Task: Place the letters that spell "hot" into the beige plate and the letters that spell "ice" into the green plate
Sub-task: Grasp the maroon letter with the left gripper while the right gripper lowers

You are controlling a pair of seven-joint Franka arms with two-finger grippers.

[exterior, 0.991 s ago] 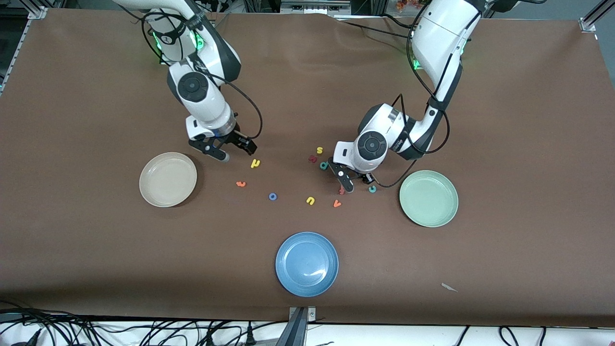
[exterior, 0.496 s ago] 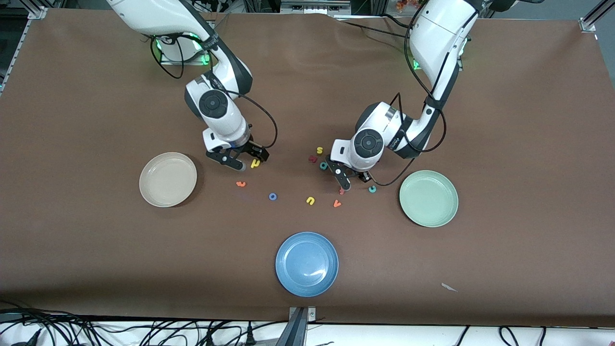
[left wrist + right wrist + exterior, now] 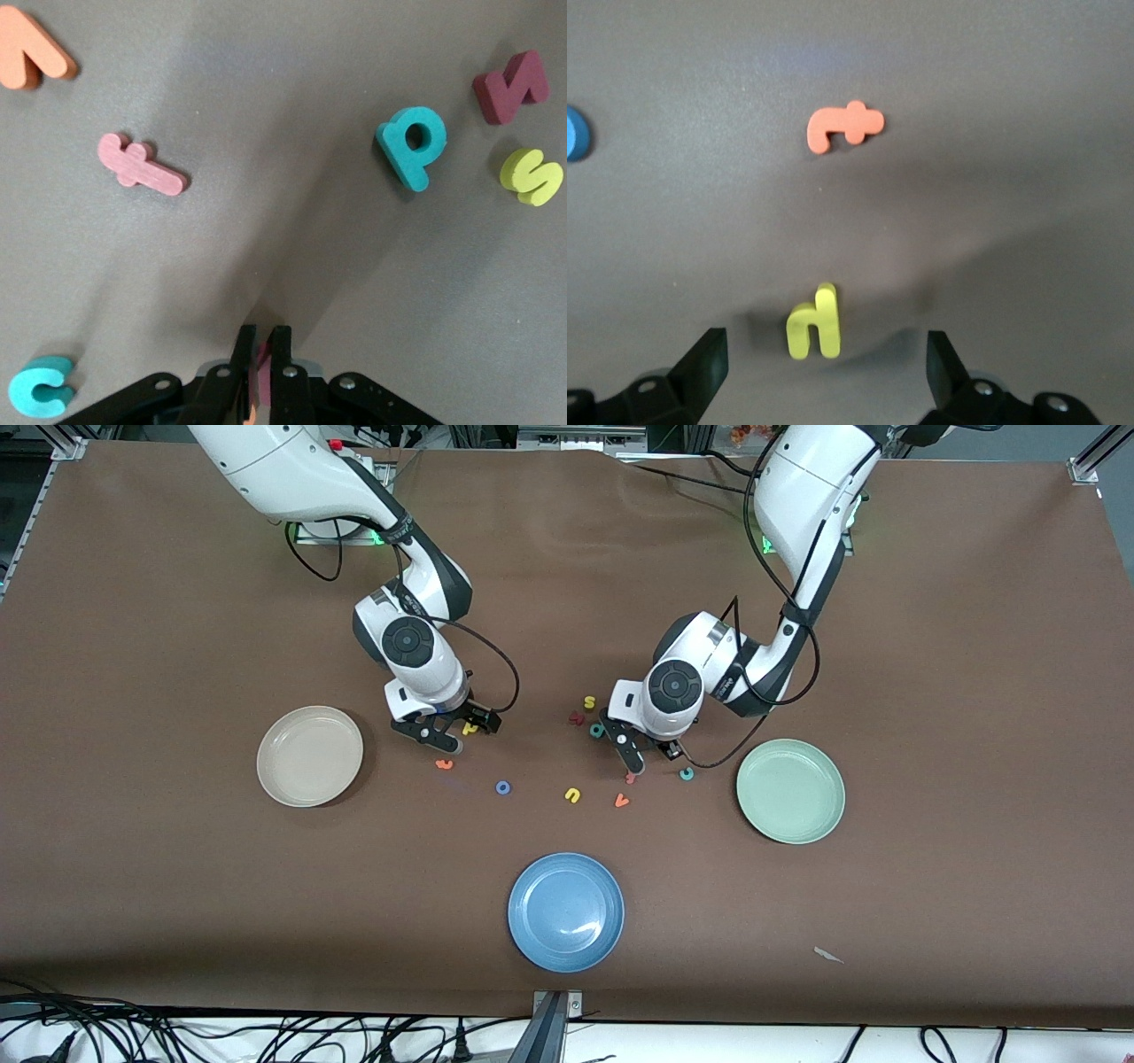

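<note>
My right gripper (image 3: 462, 729) (image 3: 824, 354) is open and low, and the yellow h (image 3: 469, 728) (image 3: 813, 323) lies between its fingers. The orange t (image 3: 445, 763) (image 3: 843, 127) and blue o (image 3: 502, 787) lie nearer the front camera. The beige plate (image 3: 309, 755) is bare. My left gripper (image 3: 640, 762) (image 3: 263, 341) is shut on a thin dark red letter, seemingly the i; only its edge shows. The teal c (image 3: 687, 773) (image 3: 40, 390) lies between that gripper and the bare green plate (image 3: 790, 790). The e does not show.
A blue plate (image 3: 565, 911) sits near the front edge. Around the left gripper lie a teal p (image 3: 597, 731), yellow s (image 3: 589, 702), dark red letter (image 3: 576, 717), pink letter (image 3: 630, 778), orange v (image 3: 622, 801) and yellow u (image 3: 572, 795).
The right arm has come down beside the beige plate, bringing its open fingers around the h. The left gripper's fingers have closed on the dark red letter.
</note>
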